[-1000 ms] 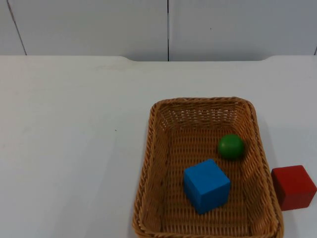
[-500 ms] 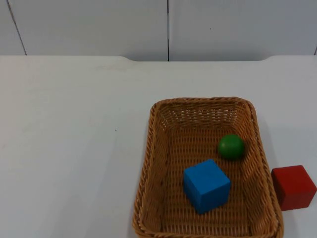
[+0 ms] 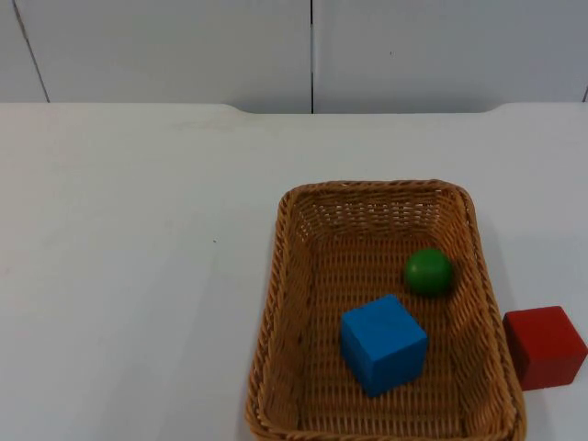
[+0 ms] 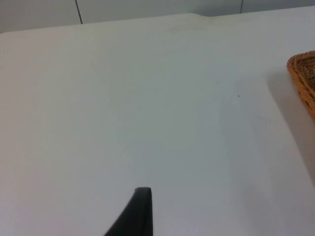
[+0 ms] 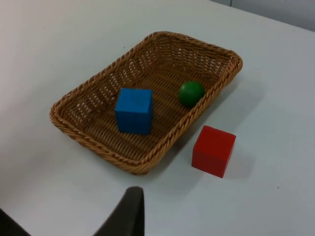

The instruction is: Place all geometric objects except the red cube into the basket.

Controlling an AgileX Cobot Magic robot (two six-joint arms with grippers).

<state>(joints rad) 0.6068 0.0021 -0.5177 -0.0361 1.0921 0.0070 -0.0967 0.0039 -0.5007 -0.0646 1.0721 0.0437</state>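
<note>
Already the wicker basket (image 3: 386,317) holds the blue cube (image 3: 383,344) near its middle and the green ball (image 3: 429,271) beside its right wall, while the red cube (image 3: 544,347) sits on the white desk (image 3: 138,276) just outside that same wall, apart from it. Judged from this layout, the sorting looks finished, so the main risk is any needless further move. The left gripper (image 4: 135,216) hangs over bare desk well to the left of the basket, and the right gripper (image 5: 129,211) hangs back from the basket's near corner, looking onto all three pieces; both pairs of jaws are spread. If the right arm came down again, it could mistake the red cube for a piece to be moved and drop it in, undoing the one exclusion the task demands. A careless sweep could also clip the basket rim and shove it into the red cube, or tip it enough for the ball, which probably rolls freely, to escape. Both arms appear to be waiting.
</note>
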